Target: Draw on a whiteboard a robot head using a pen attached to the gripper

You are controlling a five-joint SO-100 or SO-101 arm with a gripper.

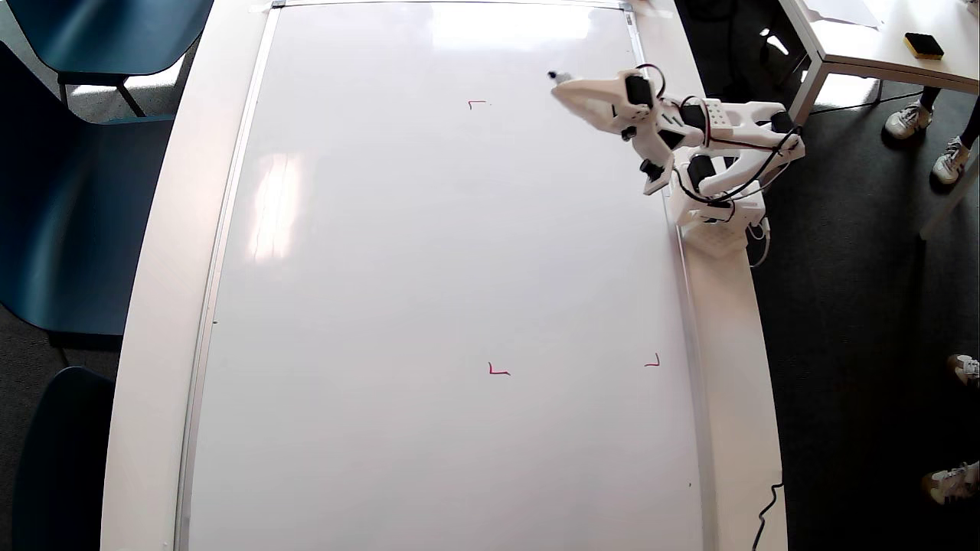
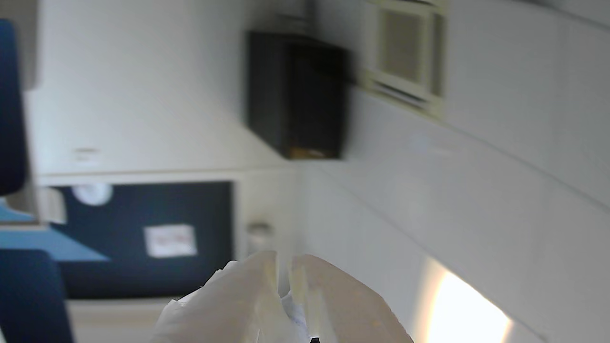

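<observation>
**Blank board, pen aloft: risks before the first stroke**

Jaws fill the near edge of the wrist view, white and blurred, drawn almost together with only a thin slit between them; I judge them clenched on the pen (image 1: 558, 76), though the grip itself is hidden from me.

Largest first: the whiteboard (image 1: 429, 306) covers nearly the whole table (image 1: 153, 306) in the overhead view, and I see no blue line on it, so the robot head is not begun. Three small red corner marks (image 1: 498, 370) show; a fourth I cannot find, perhaps behind the arm. The gripper (image 1: 570, 90) sits at the far right of the board, near its frame, with the pen's dark tip poking out toward the left.

My worries: the wrist camera looks at the room's wall, not the board, so I judge the tip lifted and cannot gauge its height. Coming down too hard could skid the pen in the jaws or bend it; too lightly and the line breaks. Glare patches on the glossy surface may hide thin strokes from me. Starting this far right could carry the drawing outside the marks.
</observation>
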